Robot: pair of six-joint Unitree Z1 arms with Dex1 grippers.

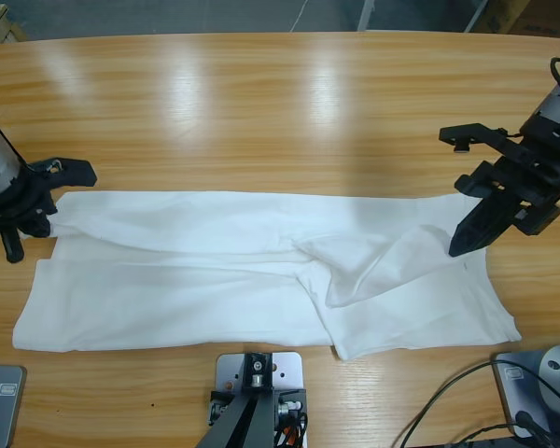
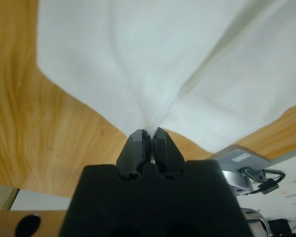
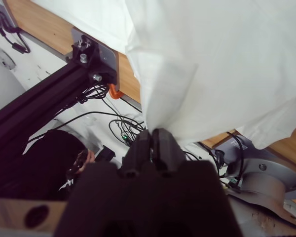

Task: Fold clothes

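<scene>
The shirt [image 1: 215,280] is lying spread along the near side of the counter [image 1: 261,103], a long white band running between the two arms, with a loose fold rumpling just right of its middle. The left gripper [image 1: 45,221] is pinching the shirt's far left corner; its wrist view is showing the jaws clenched on a peak of cloth [image 2: 150,126], creases fanning away from the pinch, which suggests the fabric is being drawn taut. The right gripper [image 1: 469,238] is doing the same at the far right corner, its jaws closed on a bunched edge [image 3: 153,123] that is hanging from the pinch.

Each arm is taking one end of the same long edge, probably so that the edge can be carried as a straight line and the fold can land evenly. With both corners held, the edge looks ready to be carried toward the near side. The slack ridge near the middle is the risk: it may be getting trapped inside the fold unless the arms are pulling apart a little.
</scene>
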